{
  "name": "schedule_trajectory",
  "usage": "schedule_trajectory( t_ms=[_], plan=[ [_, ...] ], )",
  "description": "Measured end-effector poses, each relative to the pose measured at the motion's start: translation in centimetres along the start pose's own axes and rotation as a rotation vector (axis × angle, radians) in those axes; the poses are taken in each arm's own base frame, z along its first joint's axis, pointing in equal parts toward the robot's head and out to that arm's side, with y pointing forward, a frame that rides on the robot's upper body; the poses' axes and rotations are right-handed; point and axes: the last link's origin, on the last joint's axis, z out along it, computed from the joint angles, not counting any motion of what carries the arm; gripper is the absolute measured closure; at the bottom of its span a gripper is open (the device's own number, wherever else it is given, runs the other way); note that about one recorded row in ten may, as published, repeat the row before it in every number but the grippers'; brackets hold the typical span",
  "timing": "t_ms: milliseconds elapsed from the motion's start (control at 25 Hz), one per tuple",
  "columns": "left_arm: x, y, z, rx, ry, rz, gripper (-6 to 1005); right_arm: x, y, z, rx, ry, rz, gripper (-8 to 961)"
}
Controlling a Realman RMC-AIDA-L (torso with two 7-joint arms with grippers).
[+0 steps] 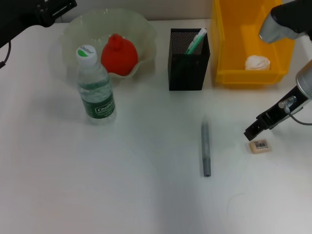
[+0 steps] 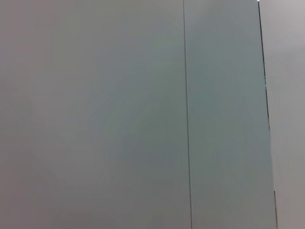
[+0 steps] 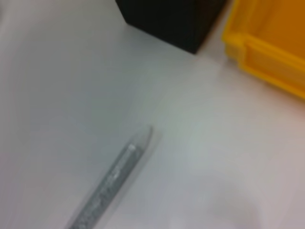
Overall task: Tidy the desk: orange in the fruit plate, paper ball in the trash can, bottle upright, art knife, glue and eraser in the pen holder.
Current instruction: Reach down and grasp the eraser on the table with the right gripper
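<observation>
The orange [image 1: 118,54] lies in the pale-green fruit plate [image 1: 146,29] at the back left. The bottle [image 1: 95,83] stands upright in front of the plate. The black mesh pen holder [image 1: 187,66] holds a green-and-white glue stick [image 1: 196,41]. The paper ball [image 1: 257,62] lies in the yellow trash can [image 1: 224,44]. The grey art knife [image 1: 205,148] lies flat on the desk; it also shows in the right wrist view [image 3: 109,186]. The eraser [image 1: 259,145] lies at the right. My right gripper [image 1: 253,130] hovers just beside it, toward the back left. My left gripper [image 1: 51,9] is parked at the back left.
The white desk [image 1: 122,185] stretches wide in front. The right wrist view shows the pen holder [image 3: 167,19] and the trash can's corner [image 3: 271,43] beyond the knife. The left wrist view shows only a pale wall panel [image 2: 95,114].
</observation>
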Motion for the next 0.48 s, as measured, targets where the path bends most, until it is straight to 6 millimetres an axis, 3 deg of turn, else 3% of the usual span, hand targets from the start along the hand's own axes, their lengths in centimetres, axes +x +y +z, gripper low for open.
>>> schedule_trajectory(
  t_ms=[320, 480],
  plan=[
    [-0.2, 0.1, -0.2, 0.002, -0.003, -0.01, 258, -0.1, 0.3, 1.0, -0.002, 0.057, -0.005, 269],
    [-0.3, 0.1, -0.2, 0.002, -0.003, -0.011, 258, 0.0, 0.4, 1.5, -0.005, 0.07, -0.008, 271]
  ],
)
